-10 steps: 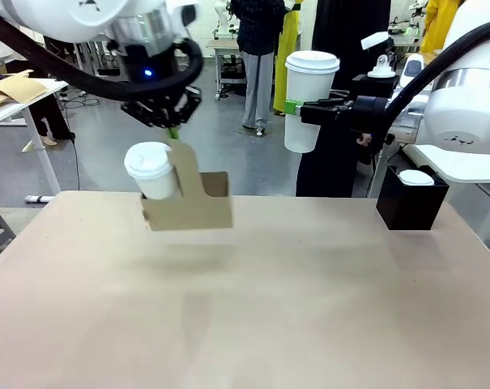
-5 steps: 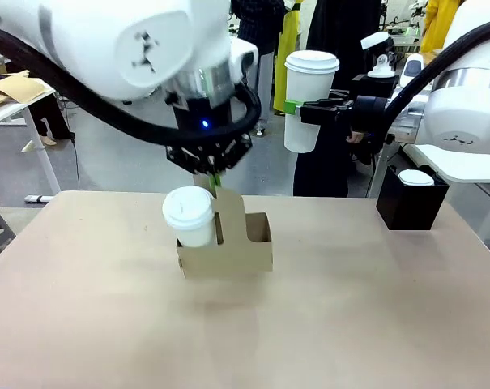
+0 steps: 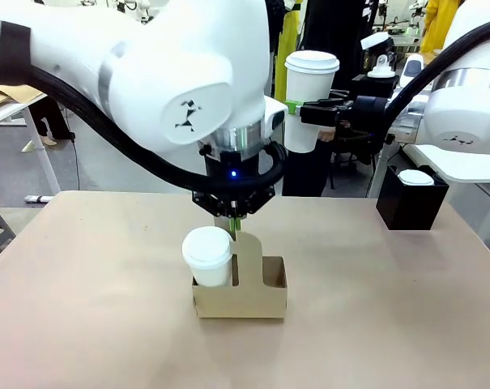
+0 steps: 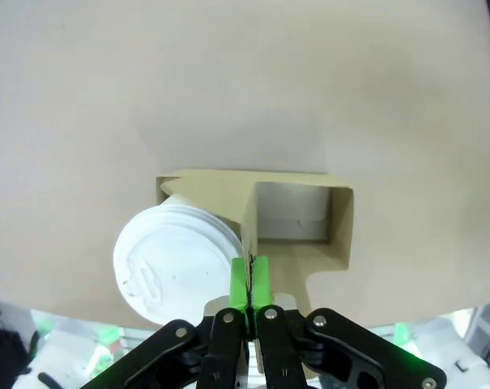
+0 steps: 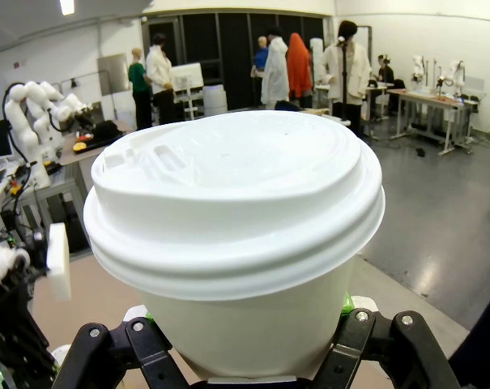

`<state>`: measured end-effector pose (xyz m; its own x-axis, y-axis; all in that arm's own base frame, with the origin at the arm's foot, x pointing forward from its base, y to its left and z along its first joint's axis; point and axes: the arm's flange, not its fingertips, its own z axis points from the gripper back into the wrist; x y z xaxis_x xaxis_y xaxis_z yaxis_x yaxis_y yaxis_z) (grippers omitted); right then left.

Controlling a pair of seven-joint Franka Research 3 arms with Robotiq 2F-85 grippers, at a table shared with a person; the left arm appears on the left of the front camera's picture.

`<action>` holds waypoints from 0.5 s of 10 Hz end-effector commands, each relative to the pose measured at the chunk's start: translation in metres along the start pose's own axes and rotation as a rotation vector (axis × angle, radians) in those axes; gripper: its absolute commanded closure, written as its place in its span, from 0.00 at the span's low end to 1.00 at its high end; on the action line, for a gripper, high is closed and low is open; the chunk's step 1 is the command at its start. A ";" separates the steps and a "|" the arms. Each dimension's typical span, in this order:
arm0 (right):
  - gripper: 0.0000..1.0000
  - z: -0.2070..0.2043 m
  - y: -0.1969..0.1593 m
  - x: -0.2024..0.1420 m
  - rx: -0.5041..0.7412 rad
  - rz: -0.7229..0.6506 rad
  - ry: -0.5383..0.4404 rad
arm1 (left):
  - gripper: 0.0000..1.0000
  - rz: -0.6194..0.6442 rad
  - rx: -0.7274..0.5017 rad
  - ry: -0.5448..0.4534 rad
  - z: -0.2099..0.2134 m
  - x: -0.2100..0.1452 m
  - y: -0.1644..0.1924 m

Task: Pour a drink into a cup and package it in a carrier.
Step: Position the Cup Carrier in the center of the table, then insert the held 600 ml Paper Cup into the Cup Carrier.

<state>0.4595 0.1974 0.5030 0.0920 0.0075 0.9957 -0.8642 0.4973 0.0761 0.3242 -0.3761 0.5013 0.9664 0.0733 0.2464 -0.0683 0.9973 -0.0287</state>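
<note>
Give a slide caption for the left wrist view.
Left tool grips the carrier handle; a lidded cup sits in one slot.

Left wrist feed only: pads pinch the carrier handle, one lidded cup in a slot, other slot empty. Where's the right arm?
Observer: Up in the air, right gripper shut on a second lidded cup.
Operator: Carrier set down yet?
Observer: Front view has the carrier upright, base at the table near the middle; contact looks likely, not certain.
Operator: Other clutter?
Observer: One black box with a white round top, far right of the table.
</note>
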 end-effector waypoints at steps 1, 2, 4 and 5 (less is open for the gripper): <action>0.19 -0.001 0.002 0.003 0.004 -0.001 -0.009 | 0.98 0.022 0.024 -0.010 -0.012 -0.002 -0.004; 0.19 -0.001 0.002 0.003 0.004 -0.001 -0.009 | 0.98 0.018 0.031 0.007 -0.018 -0.004 -0.008; 0.19 -0.001 0.002 0.003 0.004 -0.001 -0.009 | 0.98 -0.007 -0.002 -0.002 -0.003 0.001 -0.004; 0.19 -0.001 0.002 0.003 0.004 -0.001 -0.009 | 0.98 -0.007 -0.002 -0.002 -0.003 0.001 -0.004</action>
<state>0.4595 0.1974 0.5030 0.0920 0.0075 0.9957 -0.8642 0.4974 0.0761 0.3262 -0.3829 0.5002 0.9660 0.0619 0.2508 -0.0561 0.9980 -0.0303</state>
